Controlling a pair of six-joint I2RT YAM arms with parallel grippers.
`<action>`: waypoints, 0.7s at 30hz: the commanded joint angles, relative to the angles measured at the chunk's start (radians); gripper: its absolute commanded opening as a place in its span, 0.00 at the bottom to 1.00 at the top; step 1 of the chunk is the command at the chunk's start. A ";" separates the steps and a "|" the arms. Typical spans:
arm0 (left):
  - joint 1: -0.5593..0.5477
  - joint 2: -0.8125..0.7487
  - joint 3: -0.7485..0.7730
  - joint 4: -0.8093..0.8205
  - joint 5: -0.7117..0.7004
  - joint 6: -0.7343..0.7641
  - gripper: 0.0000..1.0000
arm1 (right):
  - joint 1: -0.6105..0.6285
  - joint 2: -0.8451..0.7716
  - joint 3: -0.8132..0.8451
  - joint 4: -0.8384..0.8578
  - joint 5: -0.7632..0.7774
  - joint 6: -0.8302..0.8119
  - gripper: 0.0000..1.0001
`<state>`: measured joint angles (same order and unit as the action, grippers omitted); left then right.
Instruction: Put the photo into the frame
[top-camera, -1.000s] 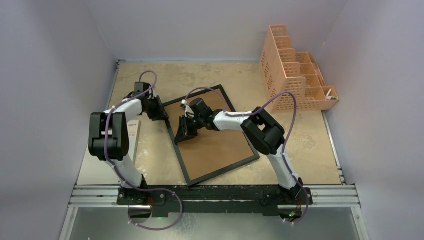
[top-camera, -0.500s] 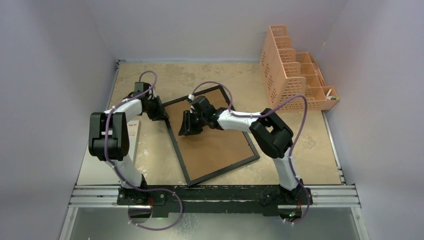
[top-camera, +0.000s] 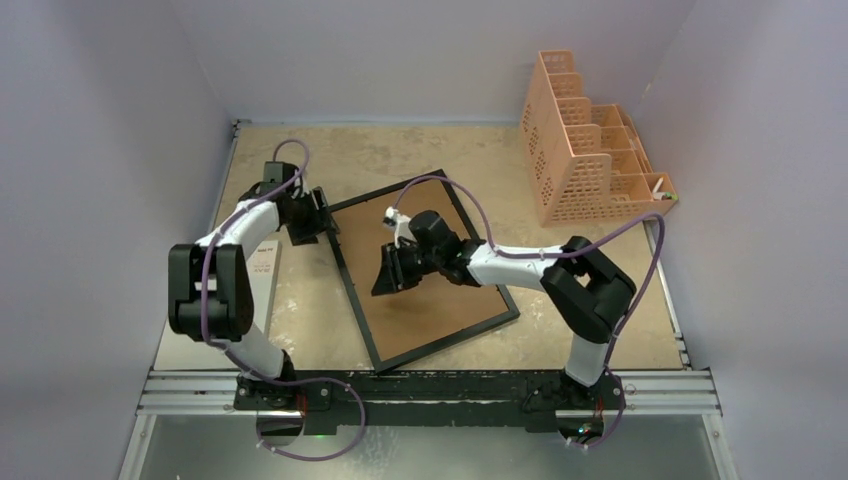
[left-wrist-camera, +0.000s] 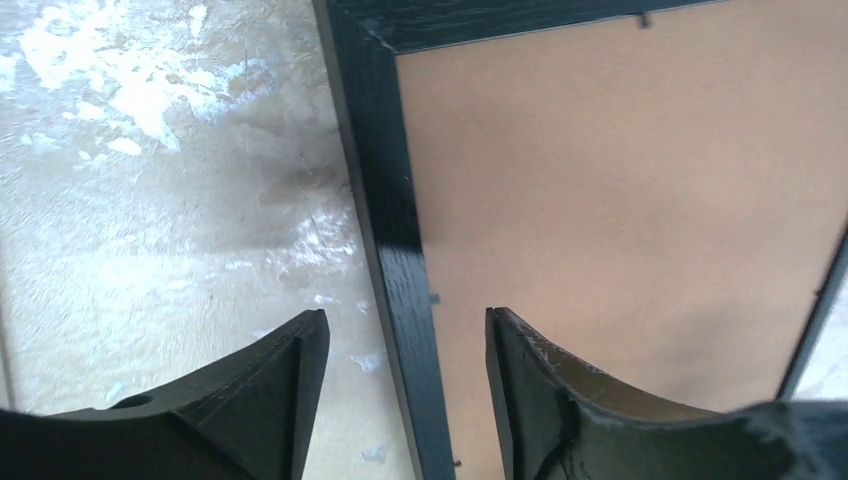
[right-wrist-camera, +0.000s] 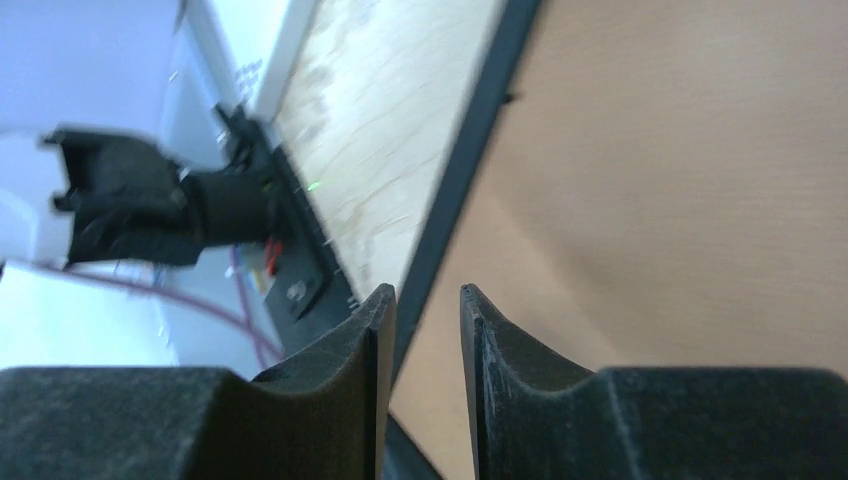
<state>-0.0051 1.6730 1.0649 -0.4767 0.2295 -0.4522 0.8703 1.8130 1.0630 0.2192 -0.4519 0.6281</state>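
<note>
Frame (top-camera: 450, 300) is lying back-up near the middle of a mottled tan table (top-camera: 400, 150), its brown backing board facing the overhead camera. Its thin black edging is sitting at an angle to the table's sides, with one corner pointing toward the arms' bases.

The left gripper (top-camera: 320, 213) is hovering at the far left corner. Seen from the left wrist, the left gripper (left-wrist-camera: 405, 325) is holding its two dark fingers (left-wrist-camera: 280, 400) well apart. They are straddling one black side of the frame (left-wrist-camera: 385, 200) without visibly pressing on it, so the hand is open and gripping nothing.

The right arm is spanning the board from the right side, and the right gripper (top-camera: 392, 272) is hanging over the brown board just inside the left edging. In its own wrist view, the right gripper (right-wrist-camera: 427, 295) is showing only a narrow gap between its fingers (right-wrist-camera: 520, 390), with nothing caught in it. One black side of the frame (right-wrist-camera: 470, 150) is running beneath them. The tips are not touching the board.

A white card (top-camera: 263, 268) is lying on the table's left side, partly under the left arm and apart from the frame. A peach mesh organizer (top-camera: 585, 150) is standing at the far right, well apart from the frame.
</note>
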 joint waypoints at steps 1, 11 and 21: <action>-0.001 -0.130 -0.038 -0.021 0.053 -0.007 0.62 | 0.087 -0.026 -0.056 0.184 -0.207 0.023 0.32; -0.003 -0.219 -0.282 0.085 0.184 -0.108 0.57 | 0.196 0.071 -0.097 0.246 -0.155 0.140 0.25; -0.004 -0.160 -0.338 0.161 0.217 -0.138 0.41 | 0.188 0.141 -0.098 0.146 -0.060 0.170 0.17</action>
<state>-0.0071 1.5036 0.7399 -0.3779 0.4297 -0.5690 1.0664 1.9366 0.9733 0.4320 -0.5880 0.7784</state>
